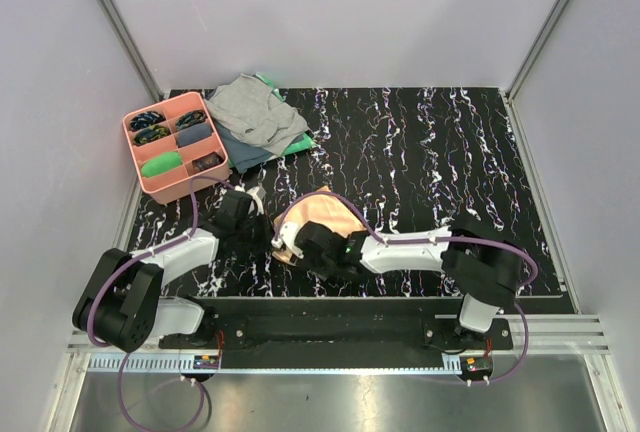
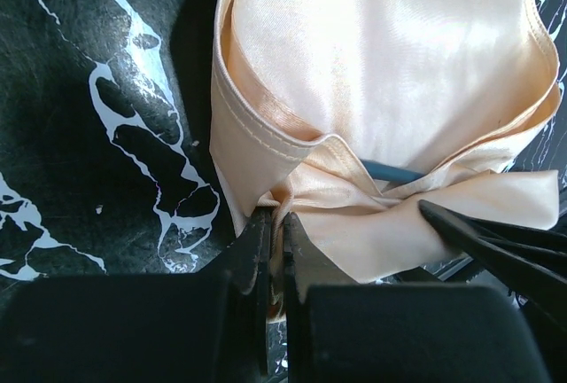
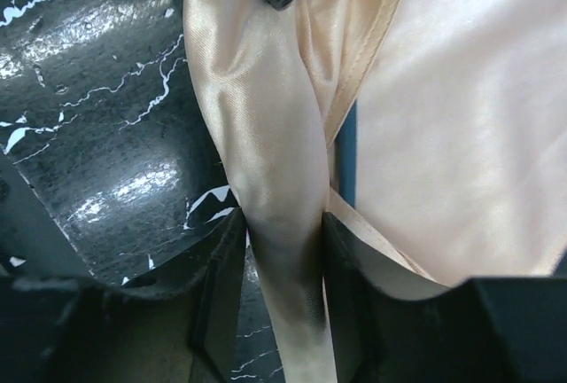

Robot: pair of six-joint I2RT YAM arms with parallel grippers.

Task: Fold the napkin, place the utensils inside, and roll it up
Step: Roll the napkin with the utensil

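Note:
The peach napkin (image 1: pixel 325 214) lies bunched and partly rolled on the black marbled table, between the two arms. My left gripper (image 1: pixel 268 224) is shut on a thin folded edge of the napkin (image 2: pixel 372 55), with its jaws pinching the fold (image 2: pixel 276 223). My right gripper (image 1: pixel 293 245) is closing on a thick twisted band of the napkin (image 3: pixel 275 179), and its finger (image 2: pixel 496 241) shows in the left wrist view. A slim blue utensil (image 2: pixel 390 171) peeks out from inside the folds and also shows in the right wrist view (image 3: pixel 347 161). The other utensils are hidden.
A pink compartment tray (image 1: pixel 140 180) with small dark and green items stands at the back left. A grey cloth (image 1: pixel 250 107) lies on a green cloth (image 1: pixel 300 143) beside it. Grey walls enclose the table (image 1: pixel 450 152).

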